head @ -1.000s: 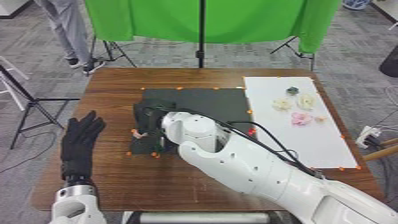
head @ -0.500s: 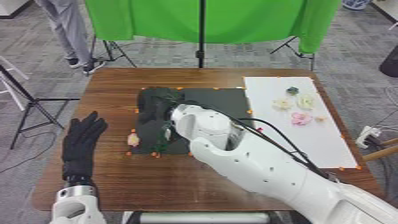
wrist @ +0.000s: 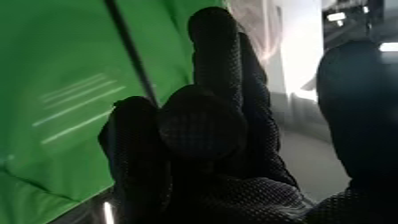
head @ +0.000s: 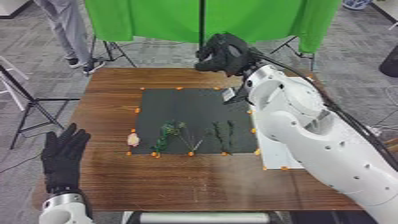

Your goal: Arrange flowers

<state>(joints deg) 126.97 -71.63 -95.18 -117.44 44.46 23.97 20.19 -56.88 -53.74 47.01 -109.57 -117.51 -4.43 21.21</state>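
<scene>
Right hand [head: 233, 61] swung beyond the mat [head: 169, 106] | we've got greens [head: 165, 135] lying robot-side of it | fingers look loose, thumb apart, no pinch lol

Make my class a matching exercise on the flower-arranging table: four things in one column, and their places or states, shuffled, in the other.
1. Pink flower
2. Green stems
3. Left hand
4. Right hand

A. Above the far edge of the table
B. On the near half of the dark mat
C. At the left edge of the dark mat
D. Left of the dark mat, fingers straight

Pairs: 1-C, 2-B, 3-D, 4-A
</scene>
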